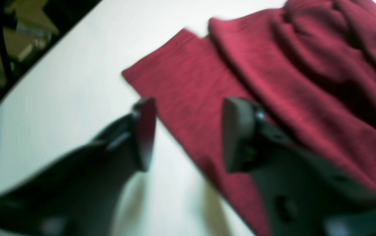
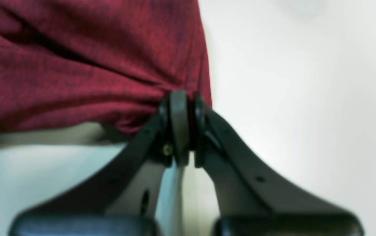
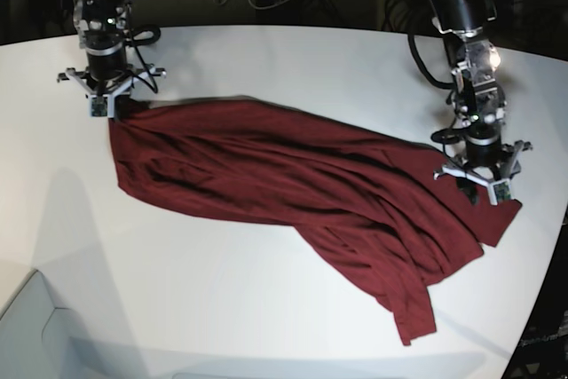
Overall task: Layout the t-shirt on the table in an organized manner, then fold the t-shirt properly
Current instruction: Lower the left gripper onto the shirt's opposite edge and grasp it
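My right fingers [image 2: 180,95] grasp the t-shirt [image 3: 284,184] corner near the surface [image 3: 222,308] far edge; my left fingers [image 1: 188,131] stand released above its other corner.

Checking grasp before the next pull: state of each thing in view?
t-shirt: wrinkled, stretched slantwise across the table, unfolded.
right gripper: jaws shut on a shirt edge.
left gripper: jaws apart, straddling a flat shirt edge, not clamped.
table: white, carrying the shirt.
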{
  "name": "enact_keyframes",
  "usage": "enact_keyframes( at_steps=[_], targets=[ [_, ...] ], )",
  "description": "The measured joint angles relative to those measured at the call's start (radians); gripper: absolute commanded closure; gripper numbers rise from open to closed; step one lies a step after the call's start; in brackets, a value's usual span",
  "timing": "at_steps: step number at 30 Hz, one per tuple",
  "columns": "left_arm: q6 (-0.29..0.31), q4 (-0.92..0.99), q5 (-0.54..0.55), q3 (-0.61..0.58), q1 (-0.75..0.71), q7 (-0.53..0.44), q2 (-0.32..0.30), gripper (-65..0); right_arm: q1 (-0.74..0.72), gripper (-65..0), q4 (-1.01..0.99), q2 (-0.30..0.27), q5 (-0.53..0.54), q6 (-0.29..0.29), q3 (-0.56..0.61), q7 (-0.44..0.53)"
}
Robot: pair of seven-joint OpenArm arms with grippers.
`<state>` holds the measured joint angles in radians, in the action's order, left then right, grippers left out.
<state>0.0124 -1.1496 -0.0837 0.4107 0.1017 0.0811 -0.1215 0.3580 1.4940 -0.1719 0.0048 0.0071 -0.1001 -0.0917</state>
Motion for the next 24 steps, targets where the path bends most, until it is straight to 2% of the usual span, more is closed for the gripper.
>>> enact_keyframes(
  at_steps=[4,7,9,14,17,20,24],
  targets=[
    [-0.002,0.068,-0.002,-0.015,0.044,-0.016,-0.014,-12.7,0.0,0.0,0.0,-0.003,0.0,0.0,0.0,0.0],
    [-0.006,0.193,-0.006,-0.011,0.083,-0.012,-0.018,-10.6,0.002,0.0,0.0,-0.002,0.001,0.0,-0.002,0.0],
    [-0.004,0.277,-0.003,-0.016,0.113,-0.055,-0.031,-9.0,0.002,0.0,0.0,-0.002,0.0,0.0,-0.002,0.0],
    [-0.005,0.397,-0.006,-0.018,0.19,-0.059,-0.058,-4.4,0.003,0.0,0.0,-0.003,0.0,0.0,-0.002,0.0],
    [-0.005,0.391,-0.006,-0.015,0.161,-0.087,-0.062,-4.2,0.002,0.0,0.0,-0.003,0.0,0.0,-0.002,0.0],
    [0.007,0.38,0.003,-0.013,0.113,-0.128,-0.091,-4.2,-0.003,0.0,0.0,-0.006,0.0,0.0,-0.002,-0.004],
    [-0.014,0.248,0.001,-0.007,-0.023,-0.117,-0.105,-4.1,-0.002,0.0,-0.001,-0.006,0.0,0.0,-0.003,-0.005]
  ],
)
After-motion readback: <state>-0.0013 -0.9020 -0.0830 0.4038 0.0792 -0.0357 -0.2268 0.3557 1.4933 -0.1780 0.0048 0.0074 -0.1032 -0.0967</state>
